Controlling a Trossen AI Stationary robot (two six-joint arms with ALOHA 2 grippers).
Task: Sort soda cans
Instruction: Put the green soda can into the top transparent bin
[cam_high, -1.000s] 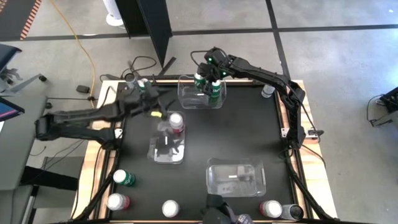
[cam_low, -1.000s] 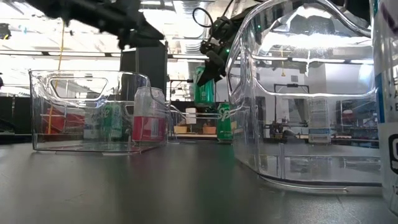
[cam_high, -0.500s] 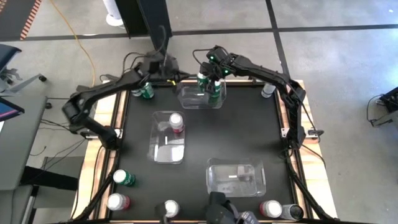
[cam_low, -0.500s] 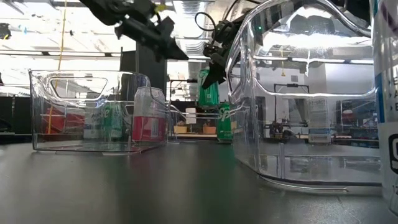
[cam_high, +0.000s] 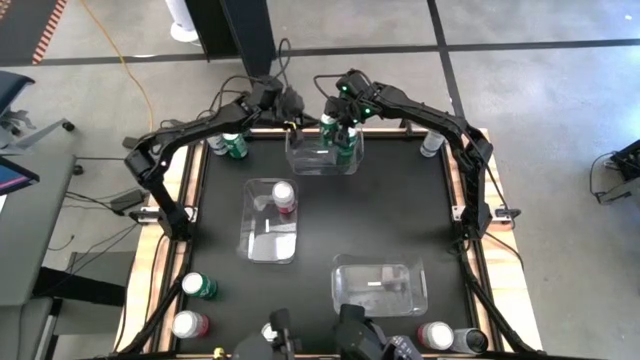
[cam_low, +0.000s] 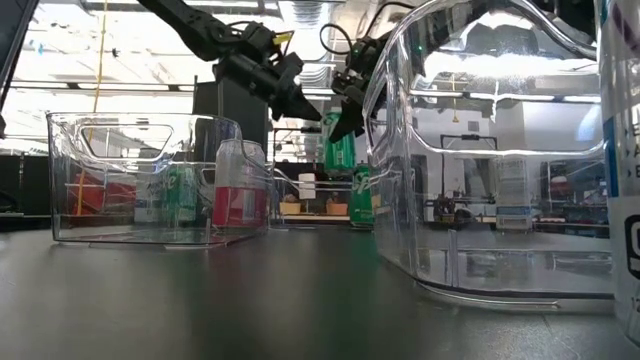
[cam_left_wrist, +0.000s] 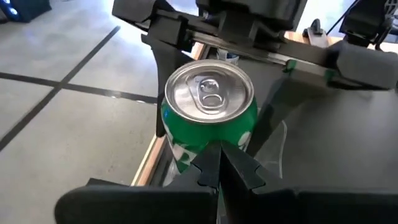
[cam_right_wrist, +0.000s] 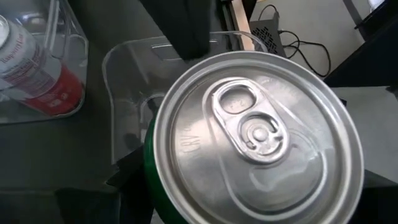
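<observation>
Gripping a green can (cam_high: 333, 129) between its fingers, the right gripper (cam_high: 340, 122) hangs over the far clear bin (cam_high: 322, 160), arm bent from the right edge. Beside it, the left gripper (cam_high: 292, 112) hovers pinched shut, empty.

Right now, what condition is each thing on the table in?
Right gripper: closed on a green can, held above the far bin.
Left gripper: shut, empty, close beside that can.
Red can: upright in the middle bin.
Near bin: no cans inside.
</observation>
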